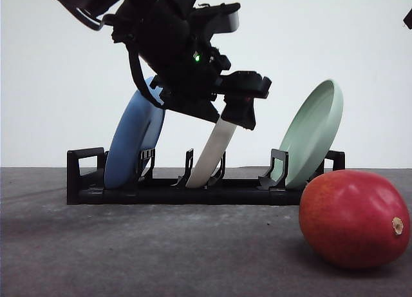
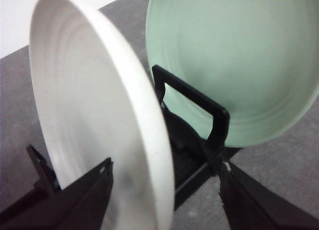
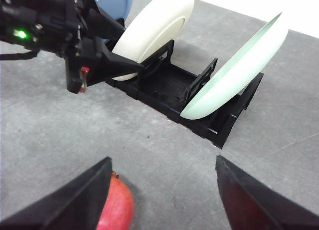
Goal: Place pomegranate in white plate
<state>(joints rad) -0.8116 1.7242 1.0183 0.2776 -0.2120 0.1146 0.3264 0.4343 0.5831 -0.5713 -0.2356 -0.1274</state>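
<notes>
1. Left fingers (image 2: 164,200) spread wide around the matte cream white plate (image 2: 99,120), upright in the black slotted rack (image 1: 193,187).
2. Right fingers (image 3: 162,190) wide, empty — glossy red pomegranate (image 1: 354,216) on the bench beside one finger.
3. Risk: rim slipping mid-lift — knocking the pale green plate (image 2: 239,65).

Black arm (image 1: 174,46), green light (image 1: 196,58), black cables (image 1: 136,71).

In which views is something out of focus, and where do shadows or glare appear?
Left wrist view: the white plate and pale green plate look soft, and the left gripper's fingers blur. Front view: the pomegranate is glossy, with a faint shadow beneath on the table. Right wrist view: fairly sharp, though the right gripper's fingers blur.
</notes>
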